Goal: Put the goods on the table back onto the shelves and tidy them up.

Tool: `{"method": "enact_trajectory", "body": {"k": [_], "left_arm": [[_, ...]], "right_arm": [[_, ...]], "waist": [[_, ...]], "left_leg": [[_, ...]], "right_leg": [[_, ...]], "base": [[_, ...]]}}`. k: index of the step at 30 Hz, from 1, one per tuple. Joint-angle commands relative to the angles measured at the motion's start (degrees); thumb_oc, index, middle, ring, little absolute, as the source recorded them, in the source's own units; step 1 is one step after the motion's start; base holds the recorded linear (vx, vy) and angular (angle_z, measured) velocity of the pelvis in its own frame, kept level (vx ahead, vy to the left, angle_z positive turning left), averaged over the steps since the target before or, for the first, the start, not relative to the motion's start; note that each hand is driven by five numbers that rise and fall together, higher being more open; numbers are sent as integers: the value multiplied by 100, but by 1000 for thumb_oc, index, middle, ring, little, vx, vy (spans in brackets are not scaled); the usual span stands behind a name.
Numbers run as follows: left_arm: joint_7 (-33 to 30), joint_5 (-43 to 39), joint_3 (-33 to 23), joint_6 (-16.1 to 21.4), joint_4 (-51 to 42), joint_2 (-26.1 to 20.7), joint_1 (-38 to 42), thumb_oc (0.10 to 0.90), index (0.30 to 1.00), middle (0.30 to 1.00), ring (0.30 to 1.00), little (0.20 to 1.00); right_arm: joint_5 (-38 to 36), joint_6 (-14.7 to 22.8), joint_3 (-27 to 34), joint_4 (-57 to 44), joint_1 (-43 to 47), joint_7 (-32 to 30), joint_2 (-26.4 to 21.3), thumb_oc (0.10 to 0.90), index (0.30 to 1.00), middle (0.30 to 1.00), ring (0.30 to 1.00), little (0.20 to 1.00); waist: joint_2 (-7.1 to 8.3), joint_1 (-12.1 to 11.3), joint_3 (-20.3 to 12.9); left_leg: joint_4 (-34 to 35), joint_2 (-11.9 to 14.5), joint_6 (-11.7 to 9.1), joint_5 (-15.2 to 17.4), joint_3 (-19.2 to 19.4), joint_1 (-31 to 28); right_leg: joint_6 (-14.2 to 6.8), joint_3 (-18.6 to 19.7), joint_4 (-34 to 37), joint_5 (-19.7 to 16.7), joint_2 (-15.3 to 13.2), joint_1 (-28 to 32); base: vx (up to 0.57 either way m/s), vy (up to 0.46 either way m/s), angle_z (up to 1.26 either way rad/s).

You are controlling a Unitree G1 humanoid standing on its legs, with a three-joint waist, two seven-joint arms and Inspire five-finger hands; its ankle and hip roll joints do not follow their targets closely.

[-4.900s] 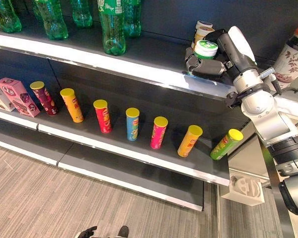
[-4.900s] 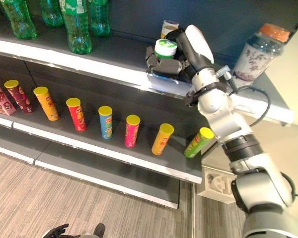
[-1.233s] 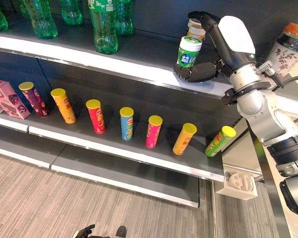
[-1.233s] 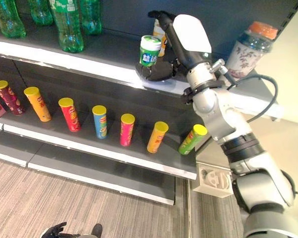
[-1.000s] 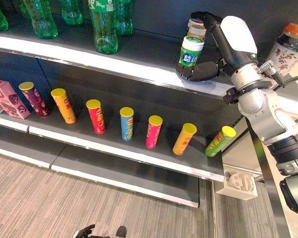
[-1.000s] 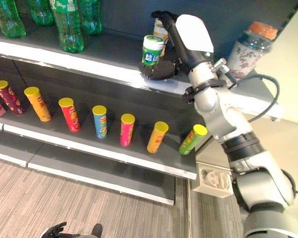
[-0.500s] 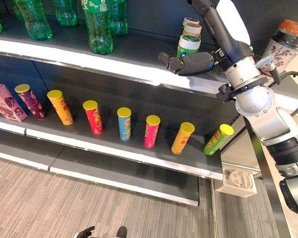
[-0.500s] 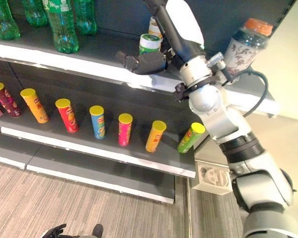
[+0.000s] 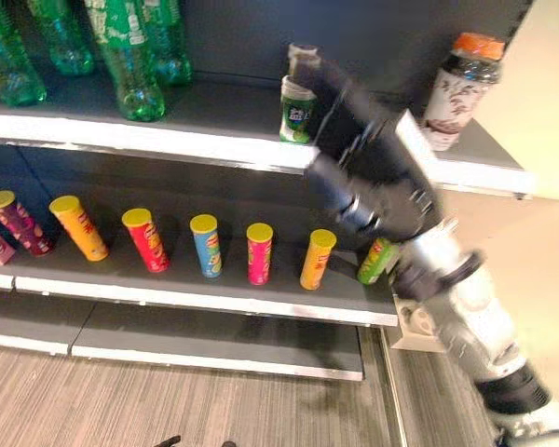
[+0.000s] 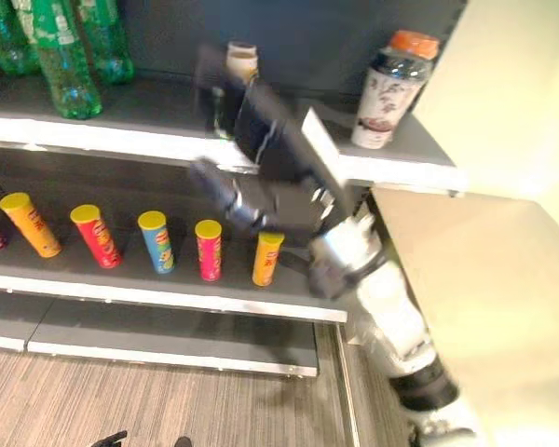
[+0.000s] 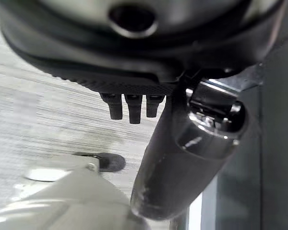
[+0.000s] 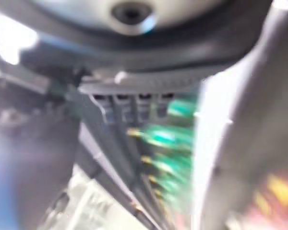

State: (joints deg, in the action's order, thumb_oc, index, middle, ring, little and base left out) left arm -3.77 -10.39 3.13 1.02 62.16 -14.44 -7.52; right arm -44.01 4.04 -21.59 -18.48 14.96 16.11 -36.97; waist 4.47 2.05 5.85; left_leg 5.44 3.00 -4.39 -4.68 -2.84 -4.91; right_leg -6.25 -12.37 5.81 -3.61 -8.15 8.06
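While the green-lidded jar [image 9: 298,109] stands upright on the top shelf [image 9: 205,140], just in front of two jars standing one behind the other, the right hand [image 9: 354,158] hangs at its 4 o'clock, apart from it. Fingers straight, holding nothing. Left hand [image 11: 134,108] points at the floor, fingers relaxed and empty.

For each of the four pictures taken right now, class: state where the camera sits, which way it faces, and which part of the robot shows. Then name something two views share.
Left eye view: on the head, looking down at the shelves; the right hand, blurred, crosses before the green-capped jar.
Right eye view: beside it, same aim; right arm too.
Left wrist view: on the left wrist, along the left hand toward the striped floor.
Right wrist view: on the right wrist, along its own blurred fingers toward green bottles.
Shared: both eye views show the orange-capped bottle and the crisp tubes.
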Motion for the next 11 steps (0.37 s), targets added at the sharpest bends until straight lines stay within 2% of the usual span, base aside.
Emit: {"method": "enact_trajectory", "body": {"k": [1,2,4,6,8,9,10,11], "left_arm": [[207,299,295,238,148,28,449,800,900,900,900,900],[221,349,298,254,119,38,460,800,900,900,900,900],[192,369,287,252,84,53,446,800,900,900,900,900],[191,417,217,276,-61,87,437,800,900,900,900,900],[226,459,186,307,-116,81,380,800,900,900,900,900],[252,486,194,320,-169,77,336,800,900,900,900,900],[322,522,229,353,-215,65,327,800,900,900,900,900],[323,522,228,353,-216,64,325,800,900,900,900,900]], "right_arm": [[-195,334,514,-221,230,390,23,800,900,900,900,900],[-409,102,505,-176,-118,568,280,800,900,900,900,900],[-418,130,451,-65,-387,581,461,800,900,900,900,900],[366,118,587,311,-1145,540,412,800,900,900,900,900],[637,-73,707,633,-1580,641,403,800,900,900,900,900],[979,3,714,828,-1709,627,342,800,900,900,900,900],[1981,55,710,1585,-1945,444,276,800,900,900,900,900],[1987,62,706,1593,-1941,442,280,800,900,900,900,900]], "waist": [[-97,-104,-153],[-125,-58,-146],[-141,-31,-149],[-177,125,-127],[-198,168,-123],[-204,182,-124],[-213,217,-106],[-213,216,-107]], "left_leg": [[-44,44,54,627,715,-312],[-44,42,64,632,742,-318],[-44,42,68,640,780,-344],[-44,27,85,663,915,-399],[-44,34,85,678,997,-409],[-44,31,88,681,1012,-413],[-44,22,88,680,1030,-417],[-44,23,88,681,1031,-418]], "right_leg": [[-137,-259,-81,236,-21,-118],[-135,-233,-81,231,-24,-134],[-138,-199,-81,223,-23,-138],[-163,-38,-81,181,-18,-184],[-173,37,-81,159,-20,-228],[-177,68,-81,156,-21,-237],[-190,86,-81,145,-30,-245],[-190,87,-81,146,-29,-245]], "base": [[-29,18,-14],[-12,17,-15],[3,13,-28],[0,18,-29],[-2,19,-21],[0,21,-35],[3,15,-37],[1,14,-39]]}}
